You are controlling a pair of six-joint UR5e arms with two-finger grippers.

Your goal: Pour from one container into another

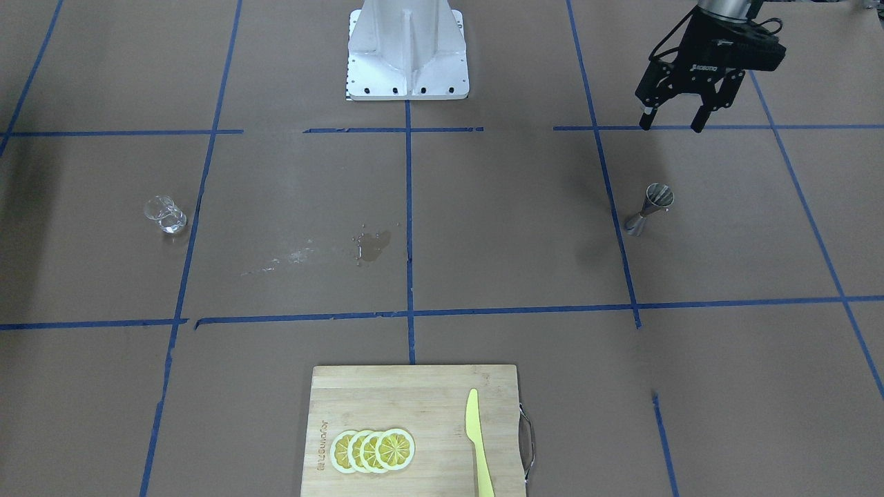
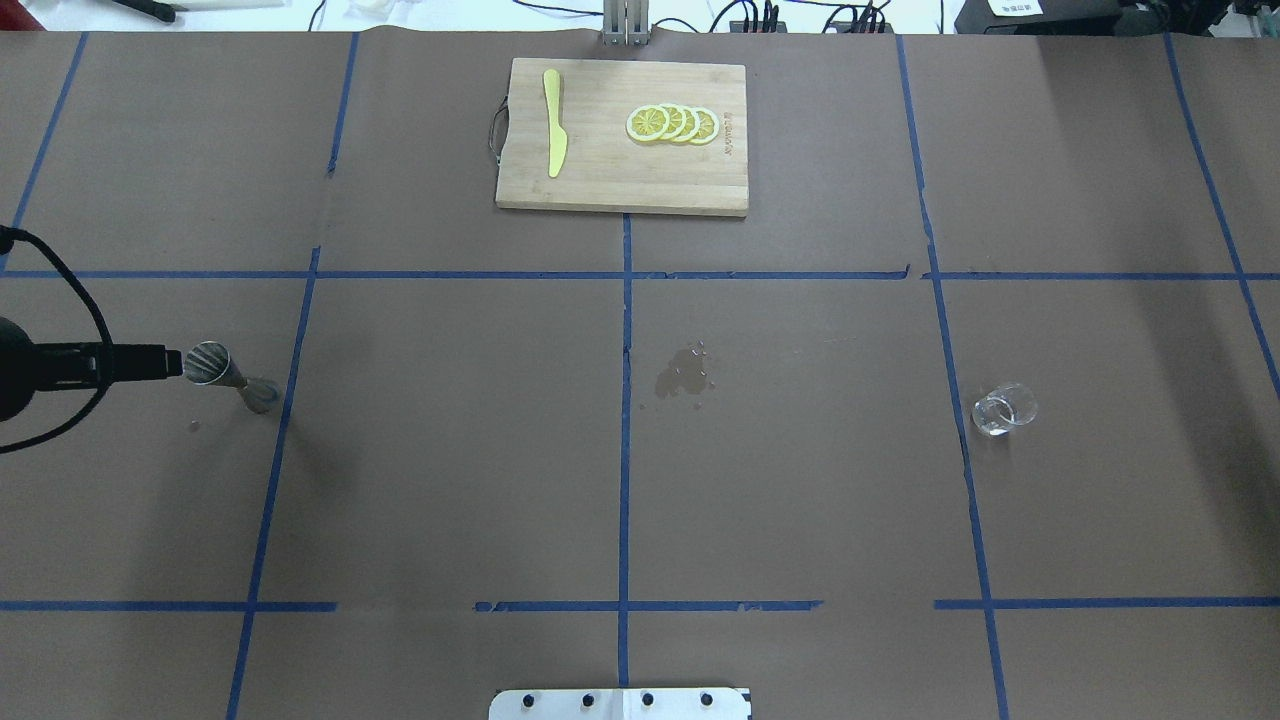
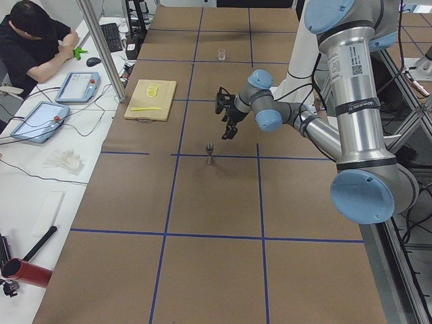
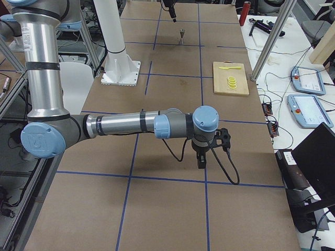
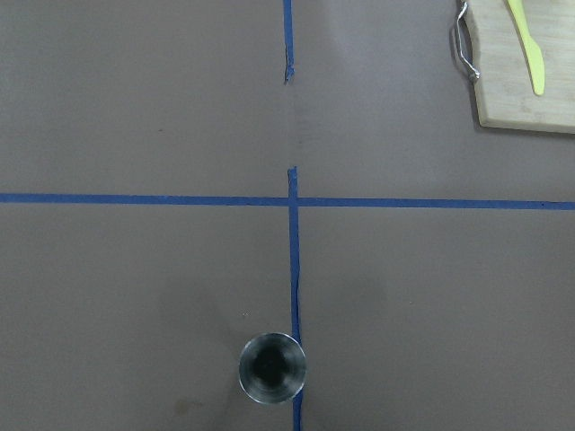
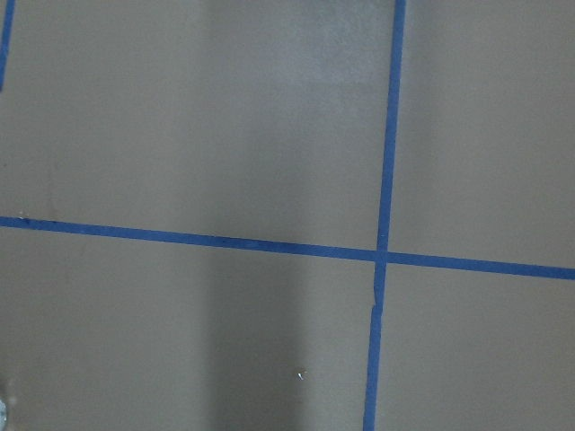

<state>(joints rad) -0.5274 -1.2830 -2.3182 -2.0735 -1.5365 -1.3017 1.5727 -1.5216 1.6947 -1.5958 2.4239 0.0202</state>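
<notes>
Up off the table (image 1: 483,207), the left jaws hang wide and empty; the jigger (image 1: 649,208) stands upright below them, slightly aside, untouched. The right jaws show only in a side view, open and empty. The cup (image 1: 166,214) stands well apart, past a wet patch (image 1: 373,246).
</notes>
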